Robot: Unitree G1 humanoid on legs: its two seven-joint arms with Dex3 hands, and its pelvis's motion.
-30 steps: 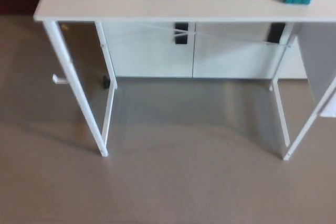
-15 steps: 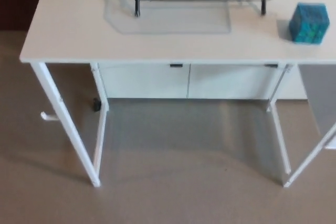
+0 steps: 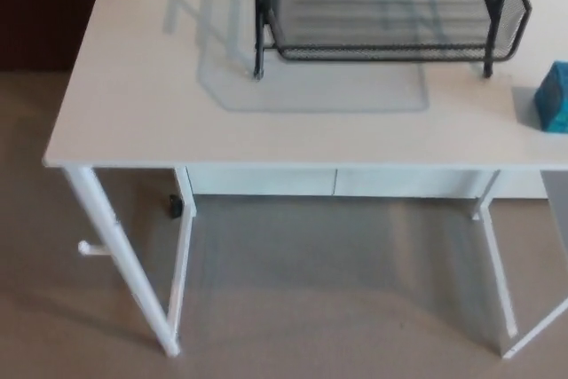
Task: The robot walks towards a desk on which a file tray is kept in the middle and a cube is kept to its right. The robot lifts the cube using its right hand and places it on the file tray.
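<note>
— Where's our cube [image 3: 555,98]?
— At the tabletop's [image 3: 133,104] right edge, seemingly half cropped, near the file tray [image 3: 382,52].
— Our hands?
— Neither shows; can't tell. Reaching blind, we could knock it off.

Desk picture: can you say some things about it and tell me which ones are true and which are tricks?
1. The file tray is made of black wire mesh. True.
2. The cube sits inside the file tray. False: it stands on the desk, to the right of the tray and apart from it.
3. The desk top is white. True.
4. The cube is red. False: it is blue-green, and the picture's right edge cuts part of it off.
</note>
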